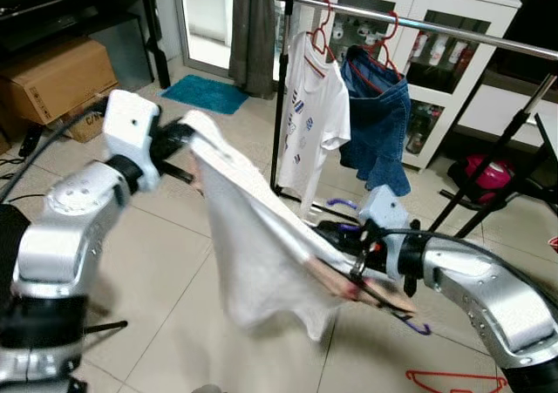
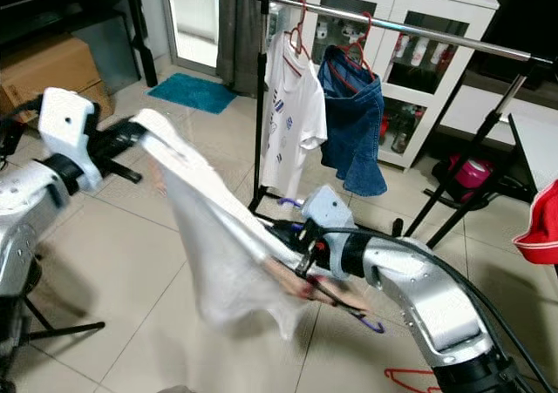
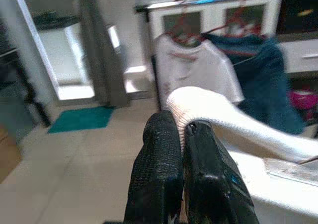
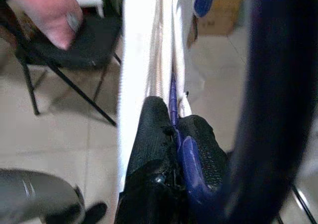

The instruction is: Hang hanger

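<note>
The left arm is raised and bent, its left gripper [image 1: 179, 140] pinched tight on one edge of a white garment [image 1: 253, 245], held up at the robot's left. The cloth stretches diagonally down to the right gripper [image 1: 336, 236], which reaches low across the middle with its fingers closed on a purple hanger [image 4: 185, 159]. Behind them a clothes rack [image 1: 418, 23] carries a white T-shirt [image 1: 312, 114] and blue jeans [image 1: 379, 118] on red hangers. The right wrist view brings in a person's hand [image 4: 47, 13] near the cloth.
</note>
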Controlling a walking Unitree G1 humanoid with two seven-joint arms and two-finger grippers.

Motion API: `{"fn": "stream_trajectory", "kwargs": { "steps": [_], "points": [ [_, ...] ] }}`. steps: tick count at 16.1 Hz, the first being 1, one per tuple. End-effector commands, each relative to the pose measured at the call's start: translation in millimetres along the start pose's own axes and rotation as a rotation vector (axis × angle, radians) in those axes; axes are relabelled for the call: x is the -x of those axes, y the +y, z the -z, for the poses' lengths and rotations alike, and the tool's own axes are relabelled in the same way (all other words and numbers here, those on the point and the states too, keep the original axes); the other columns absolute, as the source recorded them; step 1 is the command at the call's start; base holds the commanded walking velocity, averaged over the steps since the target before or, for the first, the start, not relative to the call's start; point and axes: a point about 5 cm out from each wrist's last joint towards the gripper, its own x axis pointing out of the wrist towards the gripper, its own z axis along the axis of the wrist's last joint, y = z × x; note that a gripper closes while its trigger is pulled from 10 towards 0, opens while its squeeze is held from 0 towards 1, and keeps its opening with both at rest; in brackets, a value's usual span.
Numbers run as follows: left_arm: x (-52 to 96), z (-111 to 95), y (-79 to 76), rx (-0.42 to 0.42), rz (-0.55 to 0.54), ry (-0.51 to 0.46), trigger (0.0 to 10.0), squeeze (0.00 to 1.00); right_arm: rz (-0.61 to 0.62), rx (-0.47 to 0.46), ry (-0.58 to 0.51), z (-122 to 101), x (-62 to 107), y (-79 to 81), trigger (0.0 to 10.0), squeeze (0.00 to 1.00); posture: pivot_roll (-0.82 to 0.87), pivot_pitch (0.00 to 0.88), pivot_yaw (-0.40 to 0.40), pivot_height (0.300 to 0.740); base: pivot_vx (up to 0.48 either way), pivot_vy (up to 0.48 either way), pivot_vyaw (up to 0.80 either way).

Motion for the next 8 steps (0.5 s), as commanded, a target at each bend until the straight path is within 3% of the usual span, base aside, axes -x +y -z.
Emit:
{"fn": "stream_trajectory", "kwargs": {
  "steps": [1,4,7,8],
  "points": [
    [5.4,-9,25.1,-0.033,-0.139,-0.033,0.0,0.0,0.008,-0.025,0.012,4,9.5,-3.4,0.0,0.0,-0.05,0.0,-0.043,0.74,0.0,0.0,0.0],
    [2.0,18,47.6,-0.033,-0.271,0.032,0.0,0.0,-0.069,-0.085,-0.098,-7,16.0,3.9,0.0,0.0,-0.06,0.0,-0.037,0.74,0.0,0.0,0.0],
    [-1.3,36,54.8,-0.01,-0.33,0.065,0.0,0.0,-0.079,-0.104,-0.096,-5,18.4,5.6,0.0,0.0,-0.06,0.0,-0.036,0.74,0.0,0.0,0.0],
    [-3.8,38,51.5,0.0,-0.306,0.061,0.0,0.0,-0.033,-0.127,-0.108,-6,18.6,2.3,0.0,0.0,-0.06,0.0,-0.033,0.74,0.0,0.0,0.0]
  ]
}}
